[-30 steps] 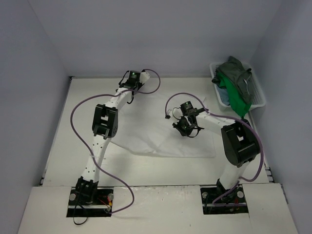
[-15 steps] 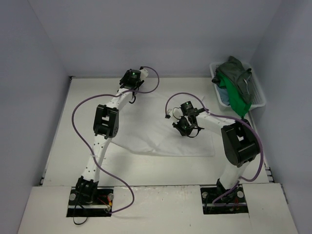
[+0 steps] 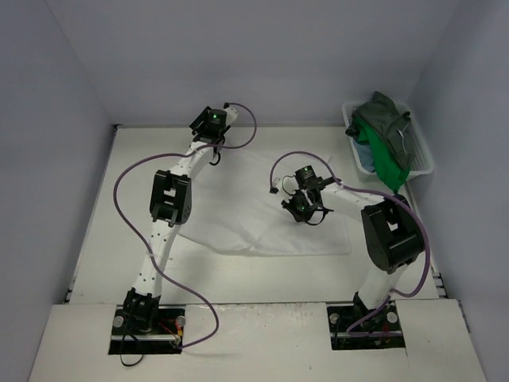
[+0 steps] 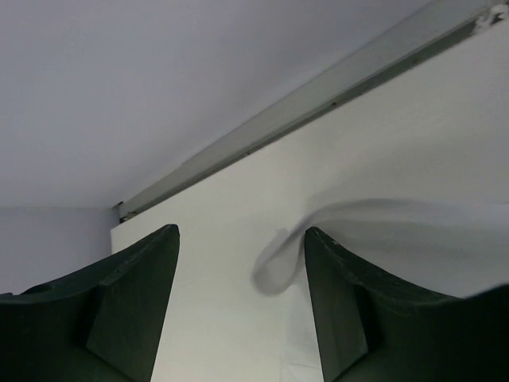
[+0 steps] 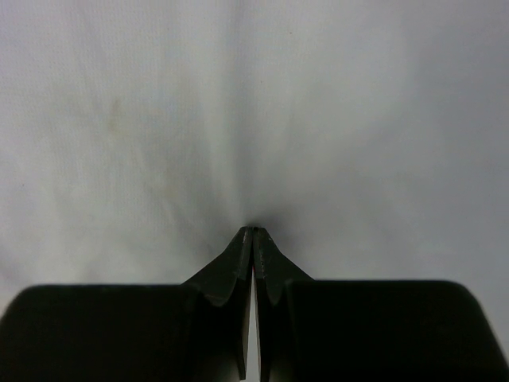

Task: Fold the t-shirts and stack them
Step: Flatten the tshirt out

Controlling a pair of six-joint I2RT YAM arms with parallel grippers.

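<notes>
A white t-shirt (image 3: 254, 207) lies spread on the table. My left gripper (image 3: 208, 137) hovers at its far left corner, near the back wall. In the left wrist view this gripper (image 4: 240, 231) is open, and a curled corner of the white cloth (image 4: 278, 267) lies loose beside the right finger (image 4: 342, 302). My right gripper (image 3: 302, 208) is shut, its tips (image 5: 253, 229) pressed down on the white shirt (image 5: 254, 103), which puckers around them. A dark grey-green shirt (image 3: 387, 118), a bright green shirt (image 3: 383, 163) and a teal-blue shirt (image 3: 363, 151) sit heaped in the basket.
The white mesh basket (image 3: 423, 159) stands at the back right corner against the right wall. A grey strip (image 4: 318, 99) runs along the foot of the back wall. Purple cables loop off both arms above the cloth.
My left gripper has opened, let go of the shirt's far left corner, and drifted slightly left and back. The right gripper has stayed pressed on the shirt.
</notes>
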